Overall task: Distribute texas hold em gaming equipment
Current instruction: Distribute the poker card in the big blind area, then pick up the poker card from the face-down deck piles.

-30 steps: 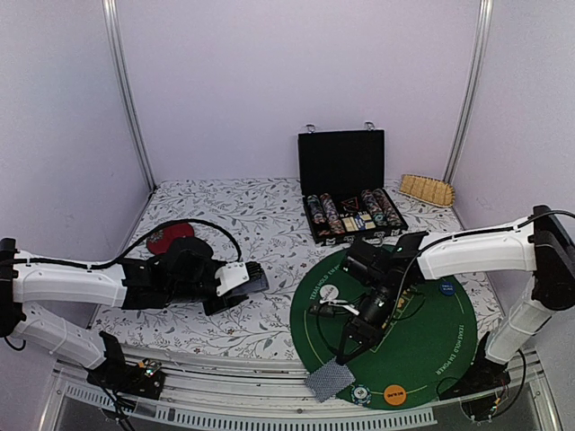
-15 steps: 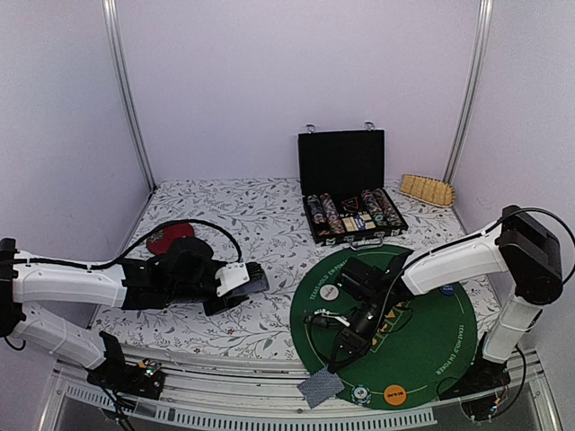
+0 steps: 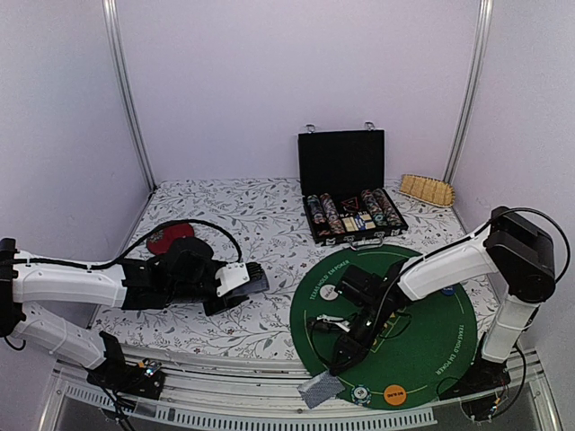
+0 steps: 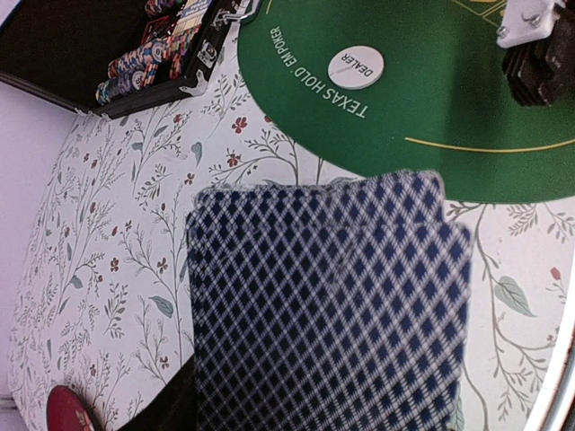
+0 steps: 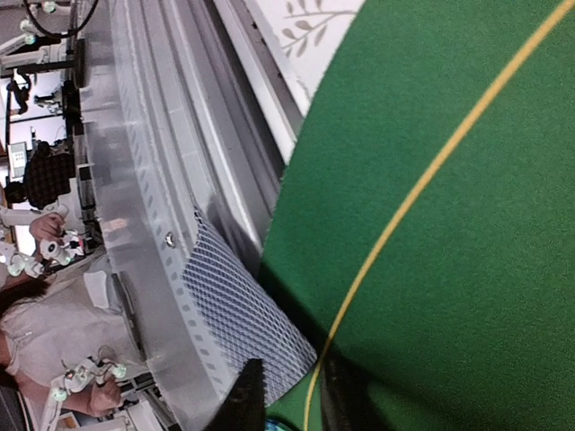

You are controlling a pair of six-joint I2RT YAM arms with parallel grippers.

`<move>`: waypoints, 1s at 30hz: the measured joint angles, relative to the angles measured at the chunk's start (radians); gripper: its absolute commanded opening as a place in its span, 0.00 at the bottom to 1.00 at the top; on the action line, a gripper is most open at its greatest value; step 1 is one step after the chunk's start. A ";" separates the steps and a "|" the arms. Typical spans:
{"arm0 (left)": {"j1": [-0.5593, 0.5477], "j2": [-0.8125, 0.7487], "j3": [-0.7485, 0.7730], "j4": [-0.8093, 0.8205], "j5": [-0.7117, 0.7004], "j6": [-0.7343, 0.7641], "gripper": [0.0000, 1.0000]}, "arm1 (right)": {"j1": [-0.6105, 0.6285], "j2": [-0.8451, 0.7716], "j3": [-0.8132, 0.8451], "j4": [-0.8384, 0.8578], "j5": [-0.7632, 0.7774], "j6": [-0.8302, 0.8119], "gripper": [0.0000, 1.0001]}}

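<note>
My left gripper (image 3: 248,280) hovers over the floral cloth left of the mat, holding a fanned stack of playing cards (image 4: 328,305) with blue diamond backs; they hide its jaws in the left wrist view. My right gripper (image 3: 340,358) is low over the green poker mat (image 3: 422,346) near its front edge, fingers slightly apart. One face-down card (image 5: 238,301) lies just beyond the fingertips (image 5: 248,395), overhanging the mat and table edge. The white DEALER disc (image 4: 356,67) sits on the mat's left side. An orange disc (image 3: 393,392) and a chip (image 3: 362,392) lie at the front.
An open black case (image 3: 350,220) with rows of striped chips stands behind the mat. A red round object (image 3: 169,235) lies at the left, behind my left arm. A woven tan piece (image 3: 427,189) sits at the back right. The metal table rail (image 5: 153,180) runs just past the card.
My right gripper has lowered the card at the near edge of the mat, then parted its fingers; the card now lies free. The left arm has not moved.
</note>
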 measured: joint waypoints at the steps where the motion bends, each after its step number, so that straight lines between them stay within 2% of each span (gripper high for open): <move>1: 0.000 0.000 0.000 0.000 0.000 0.000 0.52 | 0.000 0.000 0.002 -0.006 0.015 -0.002 0.37; 9: -0.001 0.000 0.000 0.000 -0.002 0.000 0.52 | 0.005 -0.084 0.118 -0.129 0.219 -0.021 0.64; 10: 0.000 0.000 0.000 0.000 -0.002 0.000 0.52 | 0.005 -0.114 0.143 -0.144 0.271 -0.025 0.71; 12: -0.001 0.000 0.000 0.000 -0.002 0.000 0.53 | 0.004 -0.189 0.194 -0.154 0.389 -0.036 0.98; 15: -0.001 -0.002 0.000 0.000 -0.004 0.000 0.53 | 0.004 -0.304 0.242 -0.107 0.591 -0.066 0.99; 18: -0.001 -0.007 0.000 -0.001 -0.008 0.001 0.53 | 0.000 -0.416 0.237 0.021 0.816 -0.088 0.99; 20: -0.001 -0.013 0.000 0.000 -0.011 0.002 0.53 | -0.021 -0.473 0.210 0.137 0.879 -0.079 0.99; 24: -0.003 -0.020 0.000 0.000 -0.020 0.003 0.52 | -0.081 -0.458 0.204 0.278 0.772 -0.011 0.99; 30: -0.005 -0.027 0.000 0.000 -0.023 0.003 0.53 | -0.094 -0.218 0.216 0.392 0.444 0.124 0.99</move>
